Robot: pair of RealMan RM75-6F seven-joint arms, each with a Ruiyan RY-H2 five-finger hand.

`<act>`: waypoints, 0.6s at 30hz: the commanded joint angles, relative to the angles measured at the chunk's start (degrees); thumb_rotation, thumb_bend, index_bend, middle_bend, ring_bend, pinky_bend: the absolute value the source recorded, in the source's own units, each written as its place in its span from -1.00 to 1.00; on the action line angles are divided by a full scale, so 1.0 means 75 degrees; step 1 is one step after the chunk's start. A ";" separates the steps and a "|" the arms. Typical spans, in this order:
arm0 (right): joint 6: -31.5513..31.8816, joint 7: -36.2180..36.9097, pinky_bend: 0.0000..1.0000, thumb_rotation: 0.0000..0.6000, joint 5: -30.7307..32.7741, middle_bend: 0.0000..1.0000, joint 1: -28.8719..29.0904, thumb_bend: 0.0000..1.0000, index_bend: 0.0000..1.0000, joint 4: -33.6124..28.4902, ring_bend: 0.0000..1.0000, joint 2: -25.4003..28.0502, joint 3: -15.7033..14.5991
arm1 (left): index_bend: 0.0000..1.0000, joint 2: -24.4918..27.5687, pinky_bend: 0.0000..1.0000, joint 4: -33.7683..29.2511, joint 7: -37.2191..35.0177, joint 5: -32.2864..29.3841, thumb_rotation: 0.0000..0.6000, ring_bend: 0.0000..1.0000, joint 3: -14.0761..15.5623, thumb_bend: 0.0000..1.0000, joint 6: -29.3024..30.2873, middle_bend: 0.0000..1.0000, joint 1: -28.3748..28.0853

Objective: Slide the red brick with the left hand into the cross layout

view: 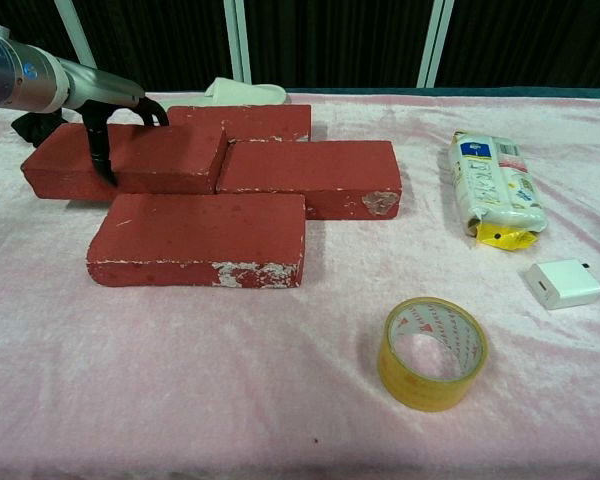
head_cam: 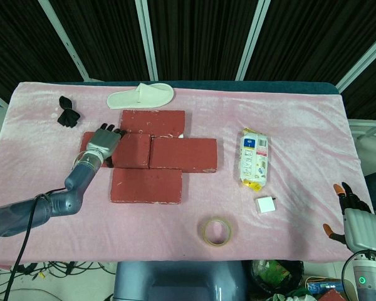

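Three red bricks lie on the pink cloth, and my left hand holds a fourth just above it. The left brick [head_cam: 126, 150] [view: 150, 160] is between the far brick [head_cam: 152, 122] and the near brick [head_cam: 146, 185], its right end against the right brick [head_cam: 183, 153]. My left hand [head_cam: 102, 143] [view: 102, 130] grips the left brick's left part. Its fingers reach over the far edge, and one dark finger hangs down the near face in the chest view. My right hand [head_cam: 357, 222] hovers at the table's lower right corner, fingers apart and holding nothing.
A white slipper [head_cam: 141, 96] and a black bundle [head_cam: 67, 113] lie behind the bricks. A snack packet [head_cam: 253, 158], a small white box [head_cam: 266, 205] and a yellow tape roll [head_cam: 217, 231] [view: 432, 352] sit to the right and front.
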 commanded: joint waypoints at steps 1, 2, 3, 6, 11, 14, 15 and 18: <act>0.0000 0.0001 -0.60 1.00 0.0005 -0.99 -0.0002 -0.69 -0.85 0.0001 -0.75 0.0001 -0.0001 | -0.65 -0.0016 -1.00 0.0001 0.0041 -0.0057 1.00 -1.00 0.0037 -0.68 0.0012 -0.56 -0.0011; -0.0004 0.0001 -0.60 1.00 0.0010 -0.99 -0.0002 -0.69 -0.85 -0.0002 -0.75 0.0001 -0.0002 | -0.69 -0.0019 -1.00 -0.0004 0.0065 -0.0102 1.00 -1.00 0.0057 -0.74 0.0004 -0.58 -0.0022; -0.0004 0.0000 -0.60 1.00 0.0010 -0.99 -0.0001 -0.69 -0.85 -0.0003 -0.75 0.0001 0.0000 | -0.73 0.0031 -1.00 -0.0058 -0.0021 -0.0179 1.00 -1.00 -0.0037 -0.80 0.0010 -0.61 -0.0035; -0.0001 -0.0005 -0.60 1.00 0.0007 -0.99 0.0002 -0.69 -0.85 0.0000 -0.75 -0.0003 0.0001 | -0.91 -0.0064 -1.00 -0.0063 -0.0123 -0.0317 1.00 -1.00 -0.0142 -0.99 0.0043 -0.74 -0.0032; -0.0002 -0.0010 -0.60 1.00 0.0018 -0.99 0.0001 -0.69 -0.85 0.0000 -0.75 -0.0003 0.0003 | -1.00 -0.0146 -1.00 -0.0009 -0.0096 -0.0403 1.00 -1.00 -0.0128 -1.00 -0.0027 -0.86 -0.0064; -0.0005 -0.0008 -0.60 1.00 0.0020 -0.99 0.0001 -0.69 -0.85 -0.0005 -0.75 -0.0002 0.0001 | -1.00 -0.0156 -1.00 0.0010 -0.0063 -0.0434 1.00 -1.00 -0.0114 -1.00 -0.0031 -0.91 -0.0096; -0.0004 -0.0006 -0.60 1.00 0.0020 -0.99 0.0001 -0.69 -0.85 -0.0007 -0.75 0.0000 0.0002 | -1.00 -0.0131 -1.00 0.0002 -0.0102 -0.0465 1.00 -1.00 -0.0184 -1.00 0.0005 -0.91 -0.0121; -0.0006 -0.0005 -0.60 1.00 0.0019 -0.99 0.0001 -0.69 -0.85 -0.0008 -0.75 0.0004 0.0000 | -1.00 -0.0159 -1.00 -0.0034 -0.0133 -0.0502 1.00 -1.00 -0.0194 -1.00 0.0079 -0.93 -0.0095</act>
